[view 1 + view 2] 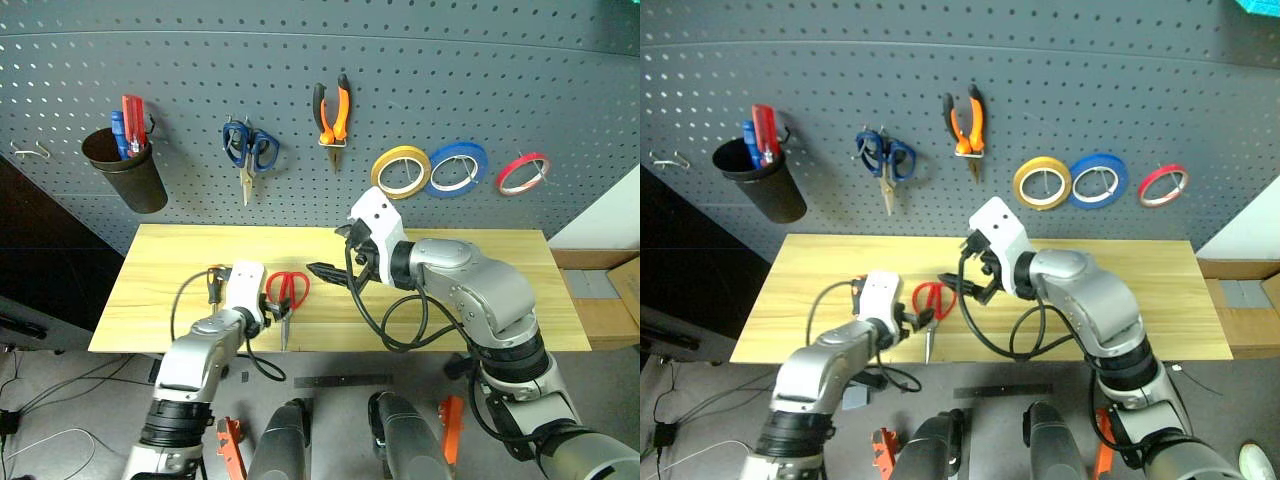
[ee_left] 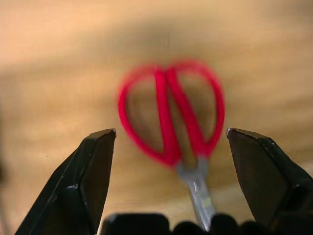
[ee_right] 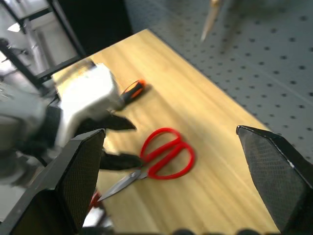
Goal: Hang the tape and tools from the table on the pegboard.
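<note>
Left pincer [image 1: 272,312] spread wide, nothing in it — hovering just above the red-handled scissors [image 1: 287,290], which lie flat on the table [image 1: 480,290]. Right pincer [image 1: 335,272] also released and empty, over the table at 3 o'clock of the scissors. Screwdriver [image 1: 213,283] lies beside the left wrist. Pliers [image 1: 332,112] and yellow tape [image 1: 400,171] hang on the pegboard [image 1: 420,80].

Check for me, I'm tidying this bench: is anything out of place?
Two tools lie on the table instead of the pegboard: the red-handled scissors and an orange-and-black screwdriver. The left gripper is open above the scissors.
</note>
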